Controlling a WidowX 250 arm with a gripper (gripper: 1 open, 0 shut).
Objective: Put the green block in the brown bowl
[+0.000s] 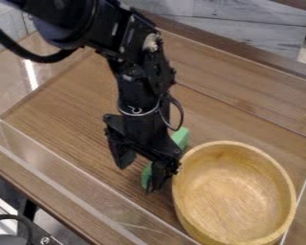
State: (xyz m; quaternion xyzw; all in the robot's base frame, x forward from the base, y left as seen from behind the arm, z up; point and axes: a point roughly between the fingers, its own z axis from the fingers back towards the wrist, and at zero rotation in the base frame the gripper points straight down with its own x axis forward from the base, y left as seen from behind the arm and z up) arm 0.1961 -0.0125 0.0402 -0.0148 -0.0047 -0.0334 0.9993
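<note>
Fingers (145, 176) of the black arm (133, 81) stand apart, pointed down at the near part of the green block (148, 176). One finger is on the side away from the bowl (235, 193); the other is on the bowl side, close to the rim. Whether either finger touches the block cannot be told from this view. The block lies on the wooden table (66, 124), just beside the bowl and outside it. The arm covers the middle of the block; the far end shows past the arm, and a small portion of green shows between the fingers. The bowl is round, light tan and thick-rimmed, and sits upright on the table. Its interior shows bare wood. The arm extends from the upper left of the view, and a black cable (28, 50) loops out from its upper section. A grey wood-grain surface (251, 29) borders the table along the far side.
</note>
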